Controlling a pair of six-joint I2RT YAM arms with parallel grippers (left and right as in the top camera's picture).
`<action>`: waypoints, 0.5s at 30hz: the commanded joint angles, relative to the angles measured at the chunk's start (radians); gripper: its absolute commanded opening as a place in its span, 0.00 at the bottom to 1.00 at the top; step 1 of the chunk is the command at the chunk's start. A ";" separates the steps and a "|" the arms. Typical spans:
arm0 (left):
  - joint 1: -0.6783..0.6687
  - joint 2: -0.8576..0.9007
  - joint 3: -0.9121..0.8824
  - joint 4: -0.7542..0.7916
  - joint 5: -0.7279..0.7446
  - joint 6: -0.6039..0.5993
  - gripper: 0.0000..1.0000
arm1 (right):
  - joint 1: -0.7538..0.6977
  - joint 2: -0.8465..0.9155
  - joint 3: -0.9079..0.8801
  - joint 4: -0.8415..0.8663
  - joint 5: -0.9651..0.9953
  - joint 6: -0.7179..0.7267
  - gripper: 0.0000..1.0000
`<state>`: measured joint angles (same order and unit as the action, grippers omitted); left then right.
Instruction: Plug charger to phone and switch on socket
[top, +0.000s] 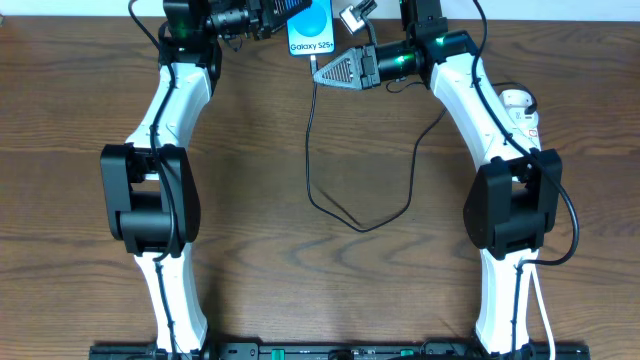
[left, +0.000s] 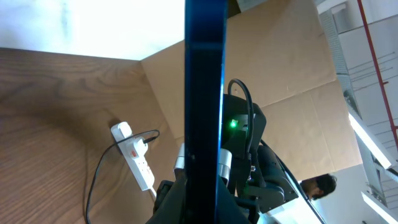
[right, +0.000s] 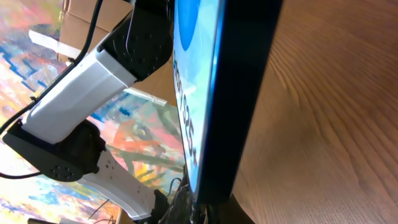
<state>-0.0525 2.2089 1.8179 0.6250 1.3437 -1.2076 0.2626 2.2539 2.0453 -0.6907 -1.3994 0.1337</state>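
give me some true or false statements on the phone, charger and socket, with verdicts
1. Nothing holds the phone. False: the left gripper is shut on it.
2. The phone's screen is lit. True.
3. The charger cable loops on the table between the arms. True.
4. The socket lies beside the left arm. False: it lies by the right arm, partly under it.
5. A white plug sits in the socket. True.
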 joint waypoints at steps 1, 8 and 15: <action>0.001 -0.021 0.019 0.008 0.000 0.010 0.07 | -0.006 -0.025 0.002 0.003 -0.029 0.010 0.01; 0.001 -0.021 0.019 0.008 0.000 0.027 0.07 | -0.006 -0.025 0.001 0.008 -0.029 0.020 0.01; 0.001 -0.021 0.019 0.008 0.000 0.028 0.07 | -0.006 -0.025 0.001 0.008 -0.029 0.020 0.01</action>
<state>-0.0525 2.2089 1.8179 0.6250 1.3399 -1.2003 0.2626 2.2539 2.0453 -0.6865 -1.3994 0.1486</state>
